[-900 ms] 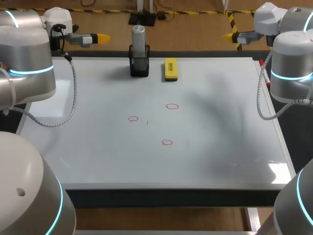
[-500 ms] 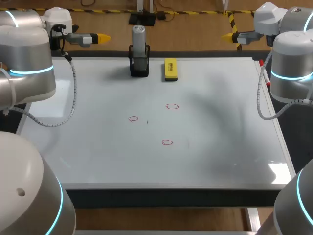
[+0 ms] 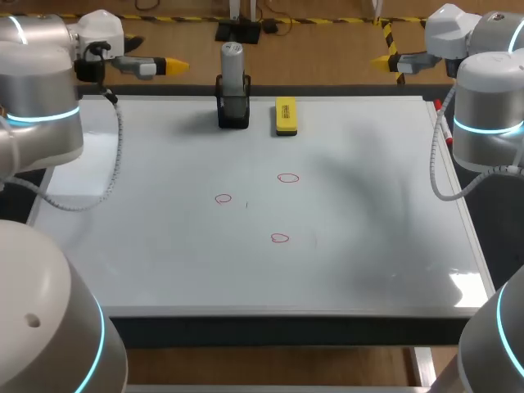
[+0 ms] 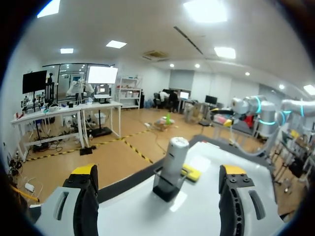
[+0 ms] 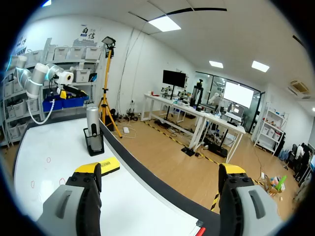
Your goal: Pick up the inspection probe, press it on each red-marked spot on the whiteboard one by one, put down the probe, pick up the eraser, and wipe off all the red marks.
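Grey probe hides its lower half inside black holder.

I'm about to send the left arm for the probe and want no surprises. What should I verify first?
1. Inspection probe upright in its black holder: ok.
2. Left gripper open and empty: ok.
3. Probe ahead of the left gripper, roughly centred between its fingers in the left wrist view: ok.
4. Right gripper open, off by the far right corner, away from the probe: ok.
5. Yellow eraser beside the holder, not touching it: ok.
6. How tightly the holder grips the probe: cannot tell.
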